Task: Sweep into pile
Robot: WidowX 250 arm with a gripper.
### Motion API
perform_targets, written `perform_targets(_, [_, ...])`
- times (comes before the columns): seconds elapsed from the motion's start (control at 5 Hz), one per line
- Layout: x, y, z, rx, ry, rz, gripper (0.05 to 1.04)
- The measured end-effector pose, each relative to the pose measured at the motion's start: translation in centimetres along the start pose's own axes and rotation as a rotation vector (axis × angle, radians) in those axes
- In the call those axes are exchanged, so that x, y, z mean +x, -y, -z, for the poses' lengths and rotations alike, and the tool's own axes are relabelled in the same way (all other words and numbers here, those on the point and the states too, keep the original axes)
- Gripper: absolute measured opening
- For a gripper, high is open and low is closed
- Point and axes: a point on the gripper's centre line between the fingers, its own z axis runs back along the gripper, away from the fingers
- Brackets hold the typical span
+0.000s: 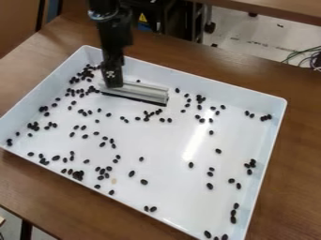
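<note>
The black gripper point(114, 85) hangs over the upper left part of the white tray point(276, 136), at the left end of a pale grey sweeping bar point(141, 92). The bar lies level, with its dark lower edge at or just above the tray floor. Whether the gripper holds it cannot be told. Small black beans are scattered over the tray, some in loose clusters: one cluster point(85, 74) left of the gripper, another point(78, 175) near the front left wall, and a few beans point(233, 219) at the lower right.
Raised walls surround the tray, which stands on a brown wooden table point(188, 56). One pale tan piece point(114, 181) lies among the beans toward the front. Beyond the table's far edge are dark equipment and some cables point(304, 55).
</note>
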Motion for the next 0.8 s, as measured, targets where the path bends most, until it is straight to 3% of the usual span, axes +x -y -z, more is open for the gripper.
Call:
perform_targets(0.2, [1.2, 0.3, 1.2, -0.057, -0.015, 0.193, 0.999])
perform_targets(0.6, [1.2, 0.5, 3.0, -0.100, -0.023, 0.230, 0.999])
perform_targets(0.8, [1.2, 0.6, 4.2, -0.112, -0.020, 0.233, 0.953])
